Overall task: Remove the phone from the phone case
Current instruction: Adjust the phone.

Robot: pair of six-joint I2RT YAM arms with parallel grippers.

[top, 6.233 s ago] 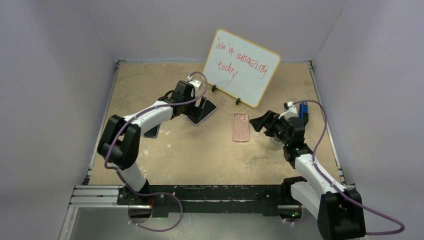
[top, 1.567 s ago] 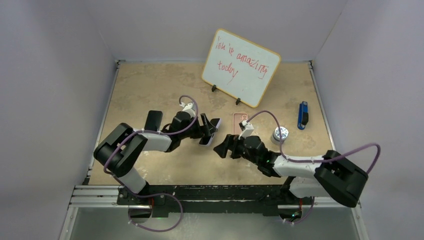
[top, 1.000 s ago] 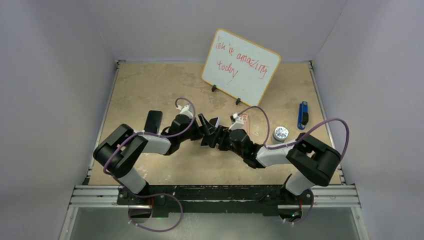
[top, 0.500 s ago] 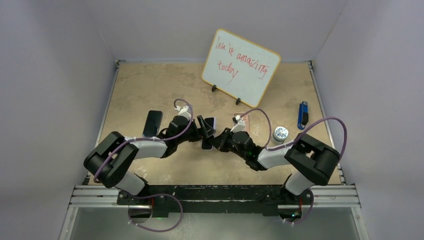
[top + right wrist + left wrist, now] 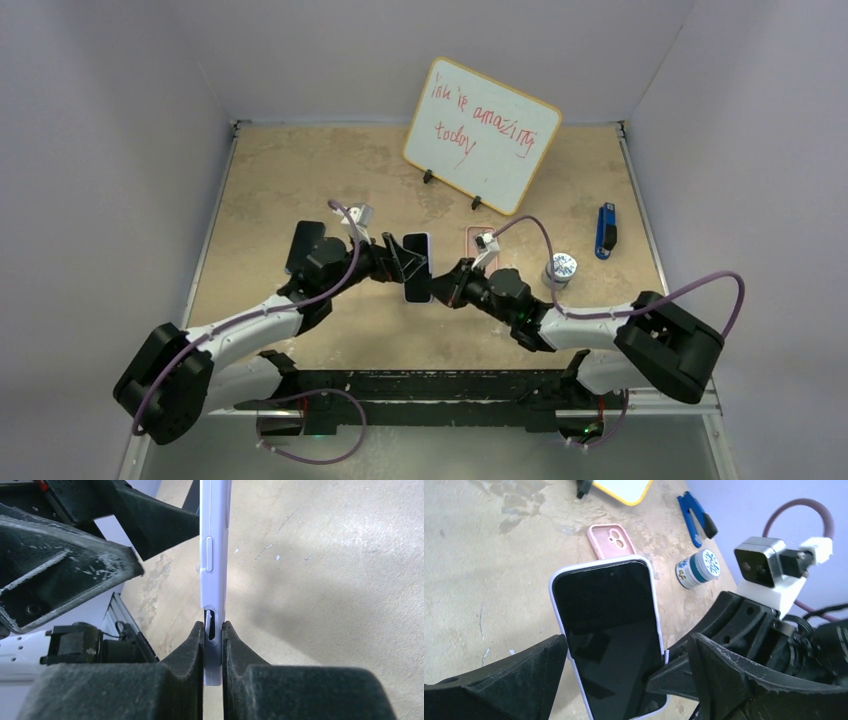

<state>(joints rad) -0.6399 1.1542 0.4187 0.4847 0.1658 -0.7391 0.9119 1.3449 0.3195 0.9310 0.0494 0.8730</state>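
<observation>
The phone [image 5: 417, 262], black screen in a pale lilac phone case [image 5: 556, 610], is held off the table between the two arms. My right gripper [image 5: 450, 287] is shut on its right edge. In the right wrist view the pads [image 5: 192, 645] pinch the case's side [image 5: 215, 540] by a slot. My left gripper [image 5: 628, 645] stands open, one finger [image 5: 499, 680] against the case's left edge. The other finger [image 5: 744, 680] stays apart from the phone, behind the right gripper's finger.
An empty pink case [image 5: 482, 253] lies on the table behind the phone. A small round tin [image 5: 560, 267] and a blue tool [image 5: 606, 230] sit to the right. A whiteboard [image 5: 482, 135] stands at the back. A black slab [image 5: 300, 242] lies by the left arm.
The right gripper has shut on the phone's right edge. The left jaws have spread wider, and the left arm has swung down and to the left. The phone now faces up more.
</observation>
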